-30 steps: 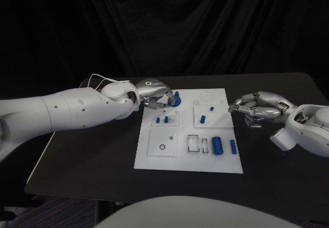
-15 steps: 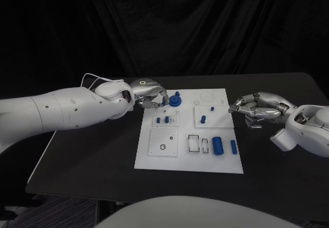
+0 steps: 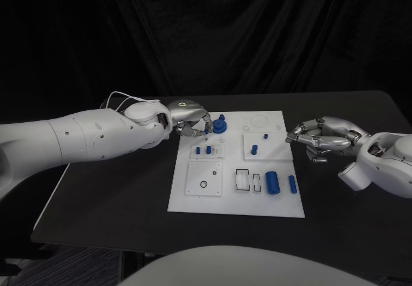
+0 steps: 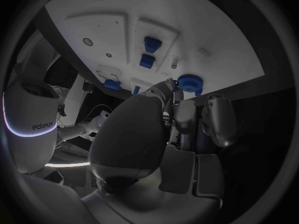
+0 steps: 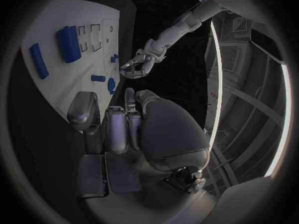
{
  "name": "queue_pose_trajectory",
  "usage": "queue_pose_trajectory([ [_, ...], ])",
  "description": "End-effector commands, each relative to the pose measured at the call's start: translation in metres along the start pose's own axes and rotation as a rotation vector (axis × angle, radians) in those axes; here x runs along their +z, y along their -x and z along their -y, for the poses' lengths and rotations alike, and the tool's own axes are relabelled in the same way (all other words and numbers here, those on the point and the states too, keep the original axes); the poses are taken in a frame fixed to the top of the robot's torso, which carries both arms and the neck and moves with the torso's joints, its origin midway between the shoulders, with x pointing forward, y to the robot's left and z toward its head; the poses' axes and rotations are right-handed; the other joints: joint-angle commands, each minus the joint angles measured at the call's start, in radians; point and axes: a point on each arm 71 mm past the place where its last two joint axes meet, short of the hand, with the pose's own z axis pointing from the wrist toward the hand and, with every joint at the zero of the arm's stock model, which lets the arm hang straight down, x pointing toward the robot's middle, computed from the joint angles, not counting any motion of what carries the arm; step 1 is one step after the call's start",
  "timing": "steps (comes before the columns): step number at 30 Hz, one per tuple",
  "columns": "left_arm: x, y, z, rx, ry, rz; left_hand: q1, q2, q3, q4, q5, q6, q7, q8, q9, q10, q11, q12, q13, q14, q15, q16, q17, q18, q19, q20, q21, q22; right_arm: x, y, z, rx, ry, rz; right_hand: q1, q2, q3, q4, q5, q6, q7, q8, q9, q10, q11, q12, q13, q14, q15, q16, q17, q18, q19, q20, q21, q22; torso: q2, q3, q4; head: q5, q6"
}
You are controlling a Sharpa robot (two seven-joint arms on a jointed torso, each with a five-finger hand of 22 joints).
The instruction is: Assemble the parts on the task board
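Head view: the silver left hand (image 3: 190,117) is seen at the far left corner of the flat white task board (image 3: 233,205), its fingers curled down beside a round blue gear-like part (image 3: 221,126) that stands on the board. In the left wrist view the fingertips (image 4: 167,87) are shown holding a separate small blue piece beside that blue part (image 4: 190,82). Just past the fingers, two small blue pegs (image 3: 202,150) are set upright in the board. The silver right hand (image 3: 324,138) is held over the black table (image 3: 120,196) just off the board's right edge, its fingers curled in with nothing between them. A large blue cylinder (image 3: 272,182) and a slimmer blue rod (image 3: 292,184) lie on the board's near right part, well apart from either hand.
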Motion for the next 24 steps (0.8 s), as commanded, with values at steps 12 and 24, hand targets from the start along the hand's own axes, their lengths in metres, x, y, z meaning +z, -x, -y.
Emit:
queue_pose_trajectory([
  [12, 0.005, -0.013, -0.002, -0.015, 0.015, -0.059, -0.009, 0.004, -0.002, 0.001, -0.007, -0.008, 0.001, -0.003, -0.002, 0.0, 0.001, -0.004, -0.001, -0.013, 0.0, -0.01, -0.008, 0.001, -0.007, -0.001, -0.008, 0.16, 0.001, -0.003, 0.002, 0.002, -0.013, -0.021, 0.008, -0.001, 0.007, 0.0, 0.004, -0.005, 0.001, 0.004, 0.002, -0.011, -0.001, -0.006, 0.045, 0.026, -0.002, -0.009, 0.012, 0.004, -0.007, 0.001, -0.007, -0.003, -0.001, 0.0012, -0.0003, 0.001, 0.0],
  [24, 0.006, -0.02, -0.001, -0.024, 0.016, -0.077, -0.01, 0.004, -0.003, 0.002, -0.009, -0.008, 0.001, -0.004, -0.003, -0.001, 0.001, -0.005, -0.001, -0.015, 0.0, -0.012, -0.011, 0.001, -0.008, 0.0, -0.011, 0.16, 0.001, -0.003, 0.003, 0.003, -0.017, -0.024, 0.009, -0.001, 0.008, -0.001, 0.004, -0.006, 0.001, 0.004, 0.002, -0.013, -0.001, -0.007, 0.043, 0.025, -0.002, -0.011, 0.011, 0.004, -0.008, 0.001, -0.008, -0.004, -0.001, 0.0012, -0.0008, 0.001, 0.0],
])
